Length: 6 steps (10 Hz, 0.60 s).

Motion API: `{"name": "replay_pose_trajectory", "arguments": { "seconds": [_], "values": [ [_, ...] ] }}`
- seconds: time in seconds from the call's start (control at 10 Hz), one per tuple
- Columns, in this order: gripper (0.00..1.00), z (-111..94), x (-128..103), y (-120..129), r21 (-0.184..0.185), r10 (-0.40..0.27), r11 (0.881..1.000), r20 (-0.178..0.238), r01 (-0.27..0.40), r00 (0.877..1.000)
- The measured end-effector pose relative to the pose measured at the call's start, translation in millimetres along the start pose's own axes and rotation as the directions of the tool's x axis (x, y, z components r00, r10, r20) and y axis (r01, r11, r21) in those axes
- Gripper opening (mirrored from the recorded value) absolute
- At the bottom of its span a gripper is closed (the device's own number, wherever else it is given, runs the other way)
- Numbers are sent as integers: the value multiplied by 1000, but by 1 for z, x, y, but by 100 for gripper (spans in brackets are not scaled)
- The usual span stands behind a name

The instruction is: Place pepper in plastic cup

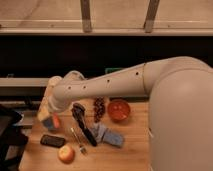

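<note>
The gripper (49, 116) hangs at the end of my arm over the left edge of the wooden table (135, 155). Right below it stands the small blue-grey plastic cup (47, 122). The orange-red pepper (56, 121) shows at the cup's right side, close under the gripper. I cannot tell whether it is held, in the cup or beside it. The arm hides part of the cup.
A cream-white cup (54, 81) stands at the back left. An apple (66, 153), a flat black object (52, 141) and a fork (78, 140) lie in front. A black utensil (82, 124), dark grapes (99, 108), an orange bowl (119, 110) and a blue-grey cloth (111, 136) lie to the right.
</note>
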Motion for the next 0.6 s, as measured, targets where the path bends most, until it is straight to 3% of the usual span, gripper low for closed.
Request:
{"name": "replay_pose_trajectory", "arguments": {
  "seconds": [0.2,0.3,0.6],
  "values": [
    [74,-23,-20,-7,62,-10,998,96,4,995],
    [74,-30,-25,-10,76,-13,997,120,4,993],
    [74,-32,-28,-9,81,-17,997,131,6,991]
  ]
}}
